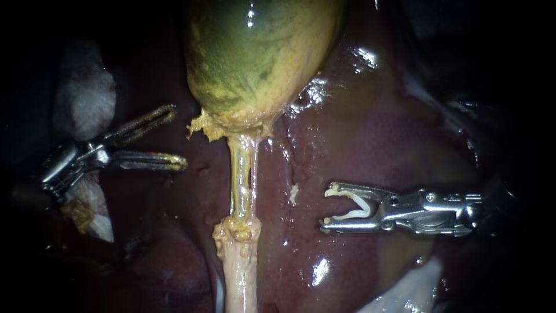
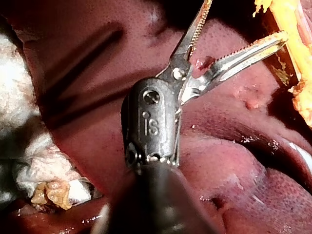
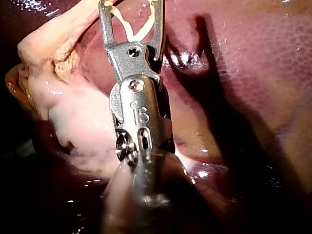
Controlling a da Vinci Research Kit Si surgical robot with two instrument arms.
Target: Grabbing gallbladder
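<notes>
The green-yellow gallbladder [image 1: 255, 58] hangs at the top centre of the endoscope view, and a pale tube [image 1: 243, 174] runs down from its neck. My left instrument [image 1: 178, 137] lies left of the neck and apart from it, its toothed jaws open and holding nothing. In the left wrist view my left instrument [image 2: 243, 22] has a small red shred of tissue [image 2: 202, 63] stuck near the hinge. My right instrument [image 1: 325, 207] rests over the liver [image 1: 376, 133] to the right of the tube, its jaws spread around a white clip [image 1: 356, 207]. That clip [image 3: 139, 29] also shows in the right wrist view.
White gauze [image 1: 84, 95] lies behind my left instrument, and another white patch [image 1: 405, 290] sits at the lower right. Pale fatty tissue [image 3: 73, 112] lies beside my right instrument [image 3: 131, 7]. Yellow fat [image 2: 292, 29] lies just ahead of the left jaws.
</notes>
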